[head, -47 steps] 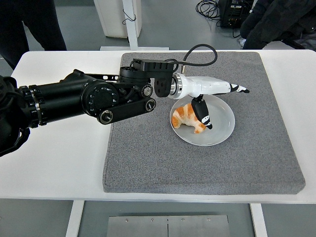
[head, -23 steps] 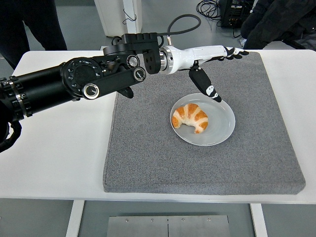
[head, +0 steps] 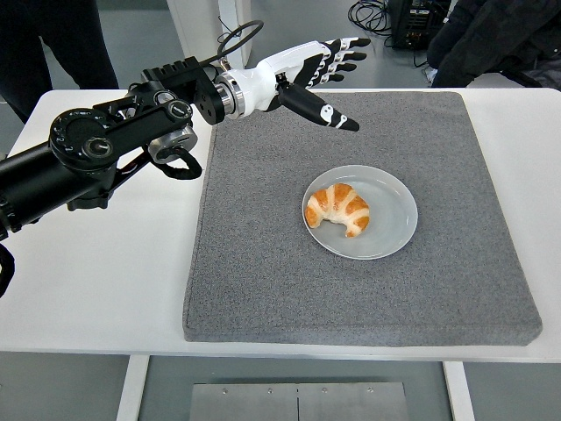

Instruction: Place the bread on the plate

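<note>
A golden croissant (head: 338,208) lies on the left half of a round grey plate (head: 390,219), which sits on the grey mat (head: 263,263). My left hand (head: 329,74) hovers up and to the left of the plate, over the mat's far edge, well apart from the bread. Its white fingers with black tips are spread and hold nothing. The black left arm (head: 96,153) reaches in from the left edge. My right arm does not show.
The mat covers most of the white table (head: 96,281). People in dark clothing stand beyond the table at top left (head: 53,44) and top right (head: 491,35). A white post (head: 230,39) and cables are on the floor behind.
My left hand drew back up and to the left. The croissant stays on the plate.
</note>
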You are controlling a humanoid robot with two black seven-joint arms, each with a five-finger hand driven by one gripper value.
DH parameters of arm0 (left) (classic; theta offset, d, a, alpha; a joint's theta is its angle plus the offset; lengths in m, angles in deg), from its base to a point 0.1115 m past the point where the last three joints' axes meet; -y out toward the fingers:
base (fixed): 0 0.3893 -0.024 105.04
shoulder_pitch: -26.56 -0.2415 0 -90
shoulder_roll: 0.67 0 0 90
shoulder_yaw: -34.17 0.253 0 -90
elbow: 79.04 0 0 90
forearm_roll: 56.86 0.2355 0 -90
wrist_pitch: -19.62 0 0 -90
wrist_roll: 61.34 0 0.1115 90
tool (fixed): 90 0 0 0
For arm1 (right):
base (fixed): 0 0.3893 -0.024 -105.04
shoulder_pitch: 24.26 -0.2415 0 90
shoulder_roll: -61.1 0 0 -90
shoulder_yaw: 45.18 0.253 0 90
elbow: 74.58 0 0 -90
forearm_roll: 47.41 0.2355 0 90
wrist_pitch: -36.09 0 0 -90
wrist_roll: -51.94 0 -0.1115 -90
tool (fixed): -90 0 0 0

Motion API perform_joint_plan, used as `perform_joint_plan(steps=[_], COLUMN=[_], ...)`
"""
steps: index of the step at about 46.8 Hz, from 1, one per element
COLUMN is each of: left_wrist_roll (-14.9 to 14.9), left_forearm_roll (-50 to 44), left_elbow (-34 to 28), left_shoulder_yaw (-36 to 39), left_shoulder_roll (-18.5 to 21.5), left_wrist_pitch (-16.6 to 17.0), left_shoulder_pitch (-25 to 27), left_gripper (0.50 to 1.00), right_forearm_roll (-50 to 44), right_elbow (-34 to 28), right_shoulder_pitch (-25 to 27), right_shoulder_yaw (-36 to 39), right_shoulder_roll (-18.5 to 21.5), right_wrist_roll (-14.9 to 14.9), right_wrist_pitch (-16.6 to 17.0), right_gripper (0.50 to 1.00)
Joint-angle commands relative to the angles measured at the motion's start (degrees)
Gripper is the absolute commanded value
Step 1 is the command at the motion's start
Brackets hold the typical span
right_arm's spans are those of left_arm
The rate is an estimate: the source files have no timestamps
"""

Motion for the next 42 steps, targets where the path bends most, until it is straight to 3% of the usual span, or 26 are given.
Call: perform_joint_plan(steps=[1,9,28,37,42], left_wrist_roll=[-0.12,-1.08,-3.98,-3.46,-3.89], left_forearm_roll=[-1.78,-6.70,-20.05,-27.53,-28.06], left_elbow=[0.58,7.16,26.42,34.77,36.36], left_shoulder_yaw=[-2.93,-12.16,-17.09,-17.62,-17.71], left_shoulder_roll=[0.14,-2.93,-11.99,-12.17,-12.17], left_wrist_pitch=[-0.07,-0.33,-6.57,-6.93,-7.01], left_shoulder_pitch=[-3.58,-8.24,-5.96,-5.43,-5.26], left_gripper=[1.000,1.000,1.000,1.000,1.000], right_forearm_roll=[-0.02,-0.02,0.07,-0.02,-0.02], right_elbow=[0.00,0.09,0.09,0.18,0.18], right_shoulder_pitch=[0.00,0.00,0.00,0.00,-0.44], right_shoulder_yaw=[0.00,0.00,0.09,0.09,0.00], right_shoulder_roll=[0.00,0.00,0.00,0.00,0.00], right_wrist_roll=[-0.01,-0.01,-0.01,-0.01,-0.01], right_wrist_pitch=[0.00,0.09,0.09,0.09,0.09], right_gripper=[1.000,1.000,1.000,1.000,1.000])
